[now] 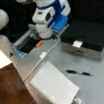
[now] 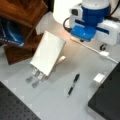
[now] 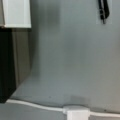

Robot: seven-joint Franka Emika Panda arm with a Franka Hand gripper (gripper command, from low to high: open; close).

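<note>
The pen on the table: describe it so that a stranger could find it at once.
Start at the big black box on the grey table. Below it, right of the white notebook, lies the pen. It alone is thin, dark and loose.

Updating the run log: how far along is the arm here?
Nothing looks done yet: the pen lies alone on the table and the notebook sits untouched. In hand: nothing that shows. The gripper hangs over the white cable, beside the black box, and the wrist view shows no fingers. Left: seemingly any grasp at all.
</note>
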